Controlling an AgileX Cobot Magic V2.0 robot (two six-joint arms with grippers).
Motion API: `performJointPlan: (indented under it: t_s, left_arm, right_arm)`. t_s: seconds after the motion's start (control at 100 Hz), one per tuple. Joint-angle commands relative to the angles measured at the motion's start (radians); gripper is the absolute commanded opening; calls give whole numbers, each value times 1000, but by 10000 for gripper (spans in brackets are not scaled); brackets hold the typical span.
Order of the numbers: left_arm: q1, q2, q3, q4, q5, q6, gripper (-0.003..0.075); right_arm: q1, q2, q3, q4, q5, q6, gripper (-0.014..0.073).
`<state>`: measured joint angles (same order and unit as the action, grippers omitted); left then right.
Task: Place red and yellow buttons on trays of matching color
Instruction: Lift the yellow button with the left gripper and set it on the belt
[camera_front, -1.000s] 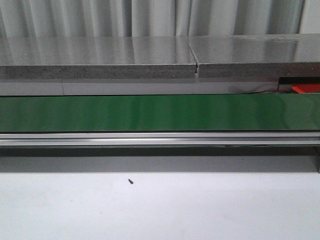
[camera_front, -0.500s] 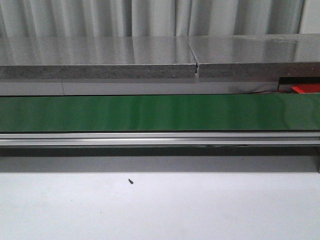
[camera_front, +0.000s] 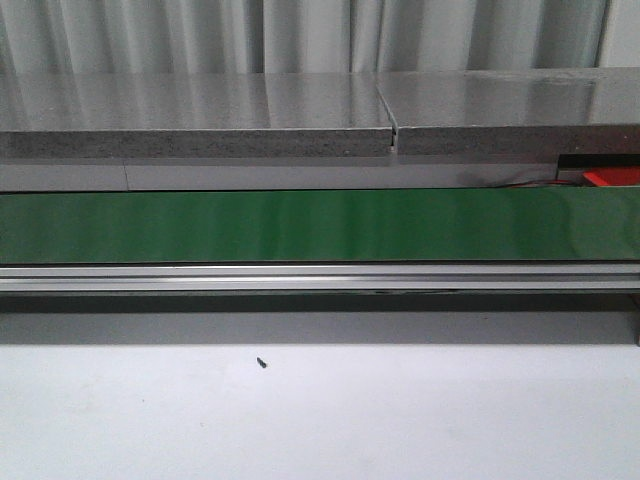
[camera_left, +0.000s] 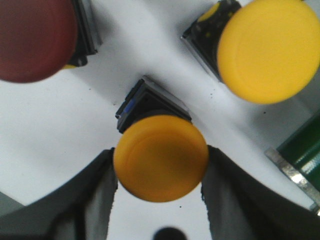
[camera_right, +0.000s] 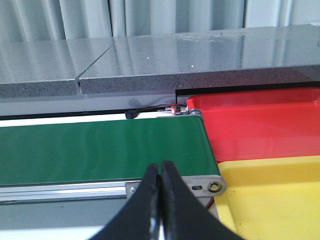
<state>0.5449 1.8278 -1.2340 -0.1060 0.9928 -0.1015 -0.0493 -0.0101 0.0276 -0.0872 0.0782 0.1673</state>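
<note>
In the left wrist view a yellow button (camera_left: 160, 159) on a black base stands upright on the white table. My left gripper (camera_left: 159, 152) is closing on it, with one finger on each side of its cap. A second yellow button (camera_left: 270, 50) and a red button (camera_left: 35, 37) stand close by on the same table. In the right wrist view my right gripper (camera_right: 161, 172) is shut with nothing in it, in front of the conveyor's end. The red tray (camera_right: 260, 125) and the yellow tray (camera_right: 272, 197) lie just beyond that end. Neither gripper shows in the front view.
A green conveyor belt (camera_front: 320, 225) on an aluminium rail runs across the front view, with a grey stone ledge (camera_front: 200, 115) behind it. A sliver of the red tray (camera_front: 612, 178) shows at the far right. The belt's corner (camera_left: 300, 155) lies near the buttons.
</note>
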Motion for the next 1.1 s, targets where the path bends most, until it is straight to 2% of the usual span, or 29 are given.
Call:
performJointPlan:
  t_s: [0.0,0.3,0.51,0.78,1.09]
  left_arm:
    - [4,-44,-29,-5,-14,-12,282]
    - [4,-88,-29,-5,-31,-12,262]
    - [2,-171,-29,-5,50,-10,262]
    - [0,-285,-30,-12,79,1,262]
    - [-112,-298,-133,-12,126,1,262]
  right_arm:
    - [-1,-22,-15,-12,-78,0,-67]
    - [-1,-22,-15,-12,-78,0,-67]
    - [-1,-22,-15,-12,-78,0,-67]
    - [-1,-22,-15,-12,-78,0,-67]
    - [-1,-22,-15,-12,-78,0,-67]
